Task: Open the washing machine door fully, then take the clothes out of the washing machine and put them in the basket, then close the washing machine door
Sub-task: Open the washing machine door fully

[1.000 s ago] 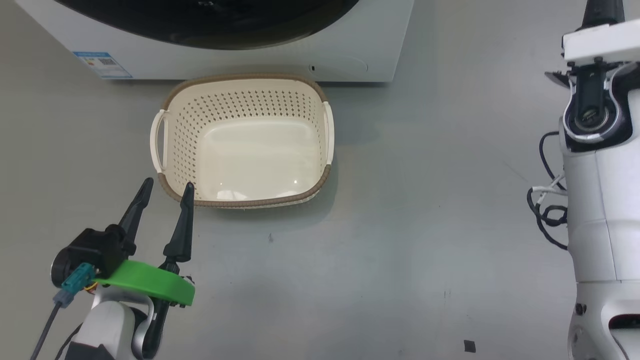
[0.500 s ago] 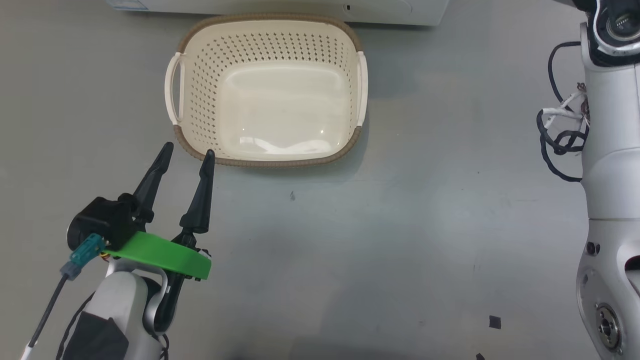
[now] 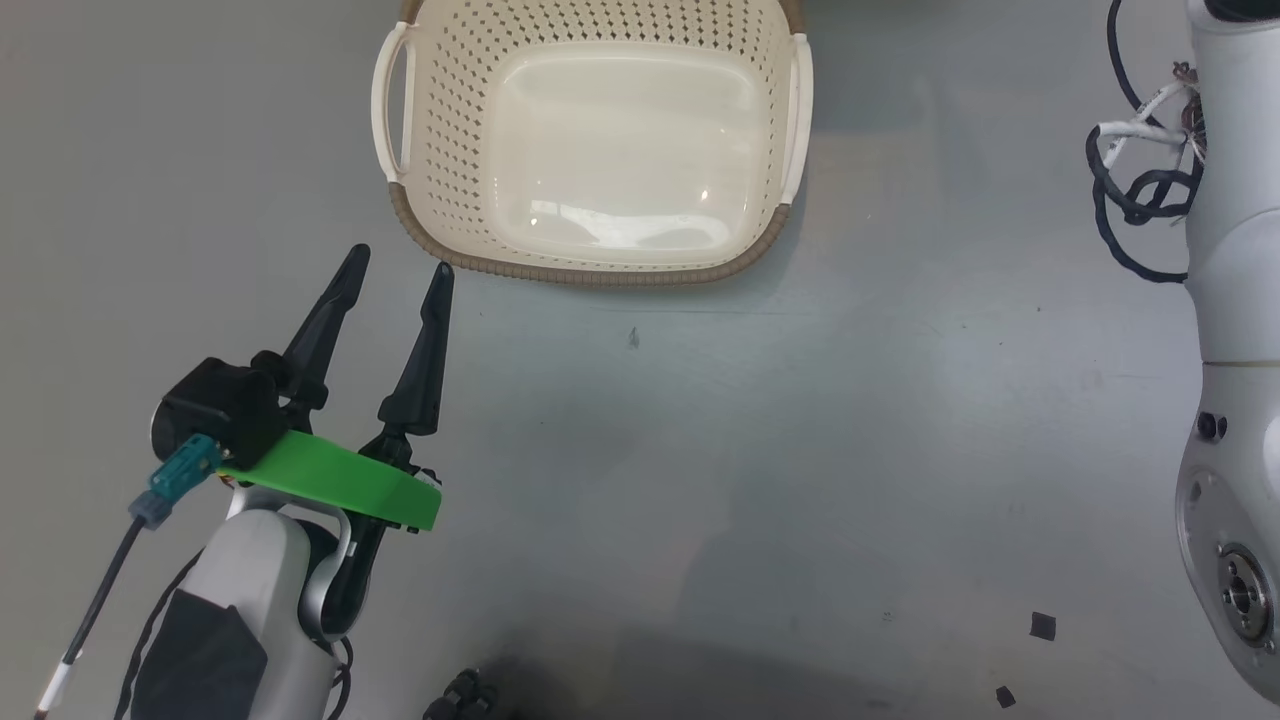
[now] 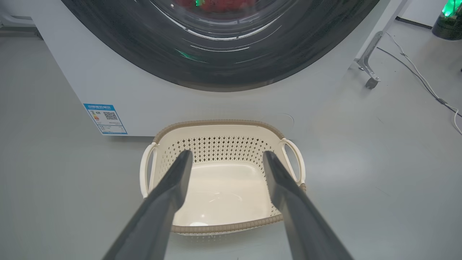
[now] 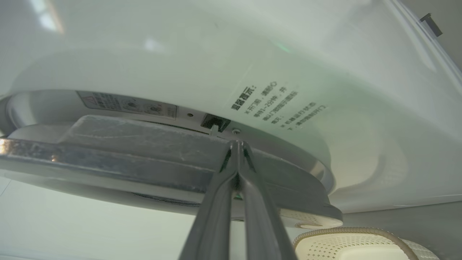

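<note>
Left end effector [image 3: 400,260] at eight o'clock in the head view: two long black tapering fingers on a black housing. There's a bright green collar [image 3: 335,482] beneath, a teal connector [image 3: 183,472] feeding a grey cable [image 3: 98,595], then a glossy white forearm [image 3: 255,560]. Over at three o'clock, the right arm [image 3: 1235,330]: white shell, looped black cables [image 3: 1135,200], a round joint cap [image 3: 1243,597]. Right end effector [image 5: 236,144]: slim dark grey fingers.

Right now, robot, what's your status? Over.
Left gripper open, near empty basket. Right gripper shut, tips at washing machine door rim. Red clothes behind the glass. Basket close below the door.
</note>
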Motion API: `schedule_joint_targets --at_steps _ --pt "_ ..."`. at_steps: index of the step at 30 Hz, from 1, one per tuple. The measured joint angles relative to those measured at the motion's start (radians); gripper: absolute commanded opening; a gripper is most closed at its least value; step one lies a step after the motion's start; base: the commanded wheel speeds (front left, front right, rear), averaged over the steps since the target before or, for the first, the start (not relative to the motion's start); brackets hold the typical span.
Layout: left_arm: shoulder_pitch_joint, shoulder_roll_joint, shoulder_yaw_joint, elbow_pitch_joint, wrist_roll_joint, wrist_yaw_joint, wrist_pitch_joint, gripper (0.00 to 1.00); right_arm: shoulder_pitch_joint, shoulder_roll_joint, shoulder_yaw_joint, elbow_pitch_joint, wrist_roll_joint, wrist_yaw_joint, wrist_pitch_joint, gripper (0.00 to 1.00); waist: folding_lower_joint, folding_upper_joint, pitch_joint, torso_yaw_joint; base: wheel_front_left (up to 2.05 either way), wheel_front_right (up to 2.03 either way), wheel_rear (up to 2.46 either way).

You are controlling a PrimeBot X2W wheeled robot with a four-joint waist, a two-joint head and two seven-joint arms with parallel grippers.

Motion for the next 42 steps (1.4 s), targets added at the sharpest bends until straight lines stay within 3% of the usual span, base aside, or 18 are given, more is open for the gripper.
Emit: schedule_joint_targets --at_steps 12,17,42 --pt "-0.011 -0.003 -0.009 0.004 -0.025 0.000 0.000 1.00 -0.091 -0.010 -0.001 0.041 0.024 0.008 0.013 0.00 0.0000 0.0000 0.048 0.034 0.00 0.00 0.00" --pt "-0.021 -0.004 -0.009 0.007 -0.025 0.000 0.000 1.00 -0.105 -0.020 0.010 0.064 0.087 0.009 0.036 0.00 0.0000 0.0000 0.056 0.042 0.00 0.00 0.00" --pt "-0.053 0.000 0.045 -0.026 -0.024 0.000 0.000 1.00 -0.010 -0.034 0.073 0.056 0.325 0.018 0.200 0.00 -0.0001 0.0000 0.006 0.008 0.00 0.00 0.00"
